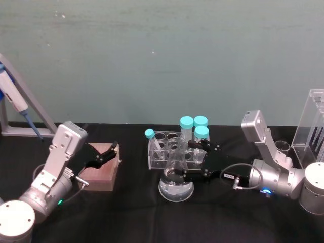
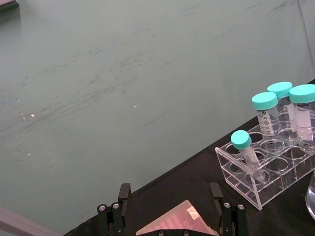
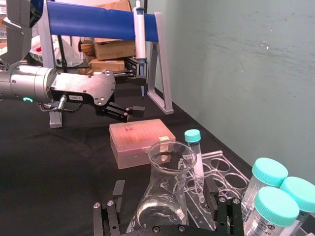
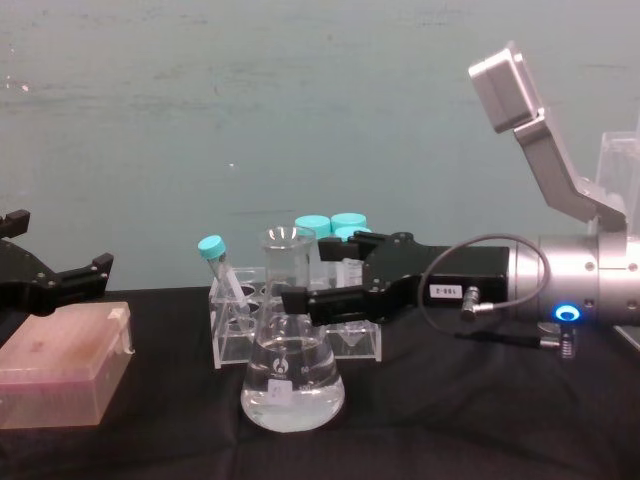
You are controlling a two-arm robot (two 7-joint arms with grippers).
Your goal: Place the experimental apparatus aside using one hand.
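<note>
While the left pincer [image 1: 110, 153] hangs open over the box [image 1: 103, 177], the right pincer [image 1: 188, 160] straddles the flask [image 1: 176, 190], jaws open; the flask stands on the counter [image 1: 126, 215].

A green wall [image 1: 152, 50] backs the black table [image 1: 131, 217]; seemingly cardboard boxes [image 3: 115, 49] beyond.

The stand [image 1: 315, 121] is cut off by the right edge of the head view, the beaker [image 1: 282, 147] is half hidden behind the bracket [image 1: 267, 142], and the flask [image 4: 292, 385] with the right gripper [image 4: 307, 272] covers much of the rack [image 4: 225, 340].
</note>
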